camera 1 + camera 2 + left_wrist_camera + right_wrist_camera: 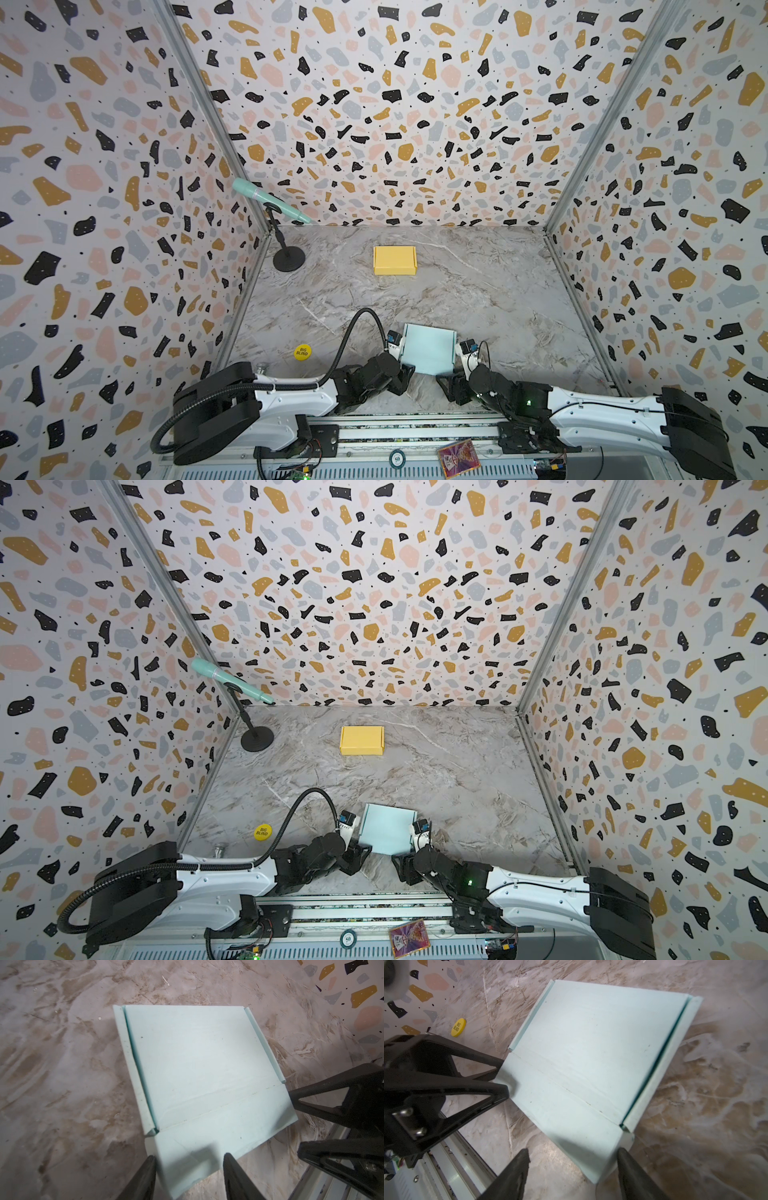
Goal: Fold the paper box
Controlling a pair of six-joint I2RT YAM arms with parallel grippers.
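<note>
At ten o'clock on the marble table (478,291) stands a mint microphone (266,199), and a yellow chip (302,352) lies at eight o'clock. Both are well apart from the work. The left gripper (189,1159) sits at the near-left corner of the pale blue paper box (428,349), jaws about half apart. They straddle the front panel's corner without clamping it, probably to steady or lift that panel. The box lies at six o'clock, close to the base, with narrow strips creased up along both sides. A yellow box (394,260) at twelve o'clock looks already folded. The right gripper (573,1153) mirrors this at the near-right corner, jaws wide and holding nothing, one finger just beside the corner tab. The symmetry suggests the two are meant to raise the panel together.
</note>
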